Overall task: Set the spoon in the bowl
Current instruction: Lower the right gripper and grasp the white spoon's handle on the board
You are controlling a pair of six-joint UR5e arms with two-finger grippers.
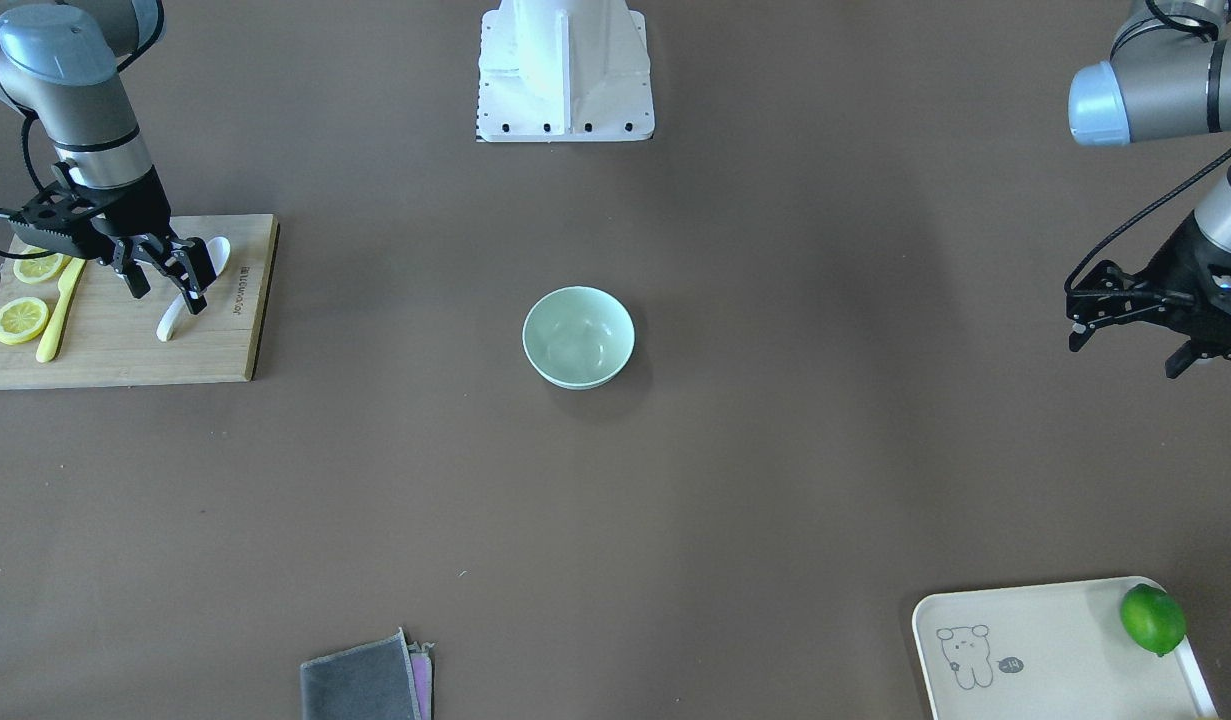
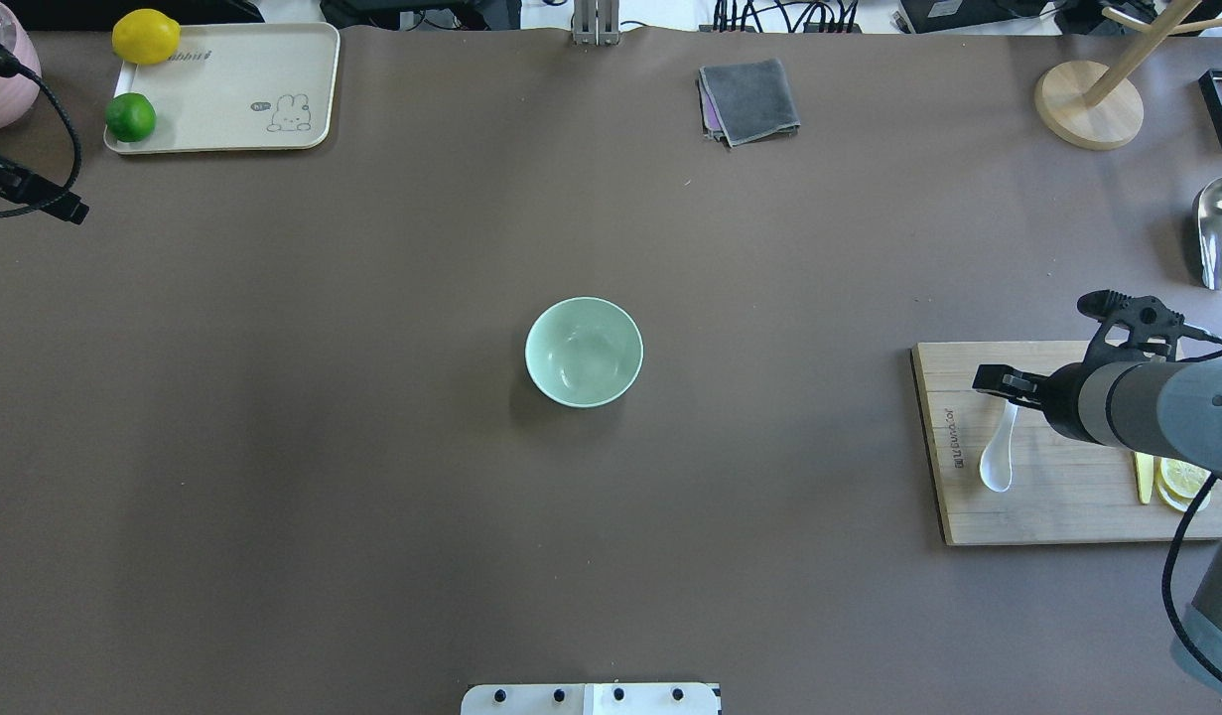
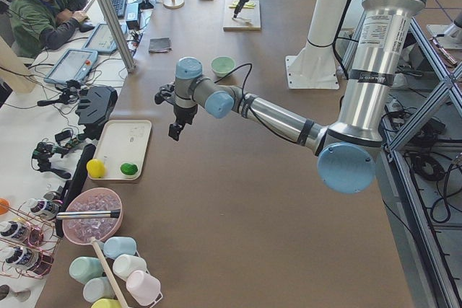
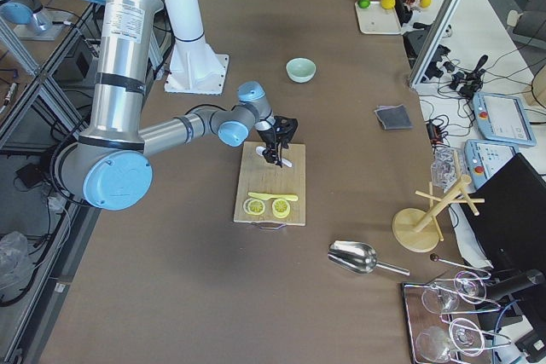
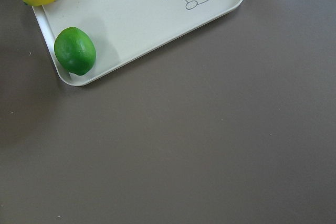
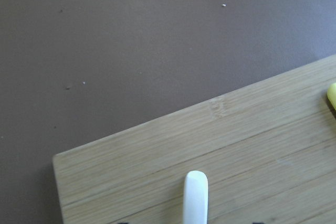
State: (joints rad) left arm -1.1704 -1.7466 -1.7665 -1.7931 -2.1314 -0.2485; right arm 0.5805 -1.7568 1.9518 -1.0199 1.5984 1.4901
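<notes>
The right tool (image 1: 165, 283) hangs low over the wooden cutting board (image 1: 125, 355), fingers spread to either side of the spoon (image 1: 172, 322); whether they touch it I cannot tell. The spoon lies flat on the board, scoop toward the robot's base, with a yellow knife (image 1: 60, 310) and lemon slices (image 1: 20, 320) further along. The bowl (image 1: 578, 337) stands upright mid-table (image 1: 775, 450), well apart from the board. The left tool (image 1: 1125, 352) hovers over bare table, fingers spread.
</notes>
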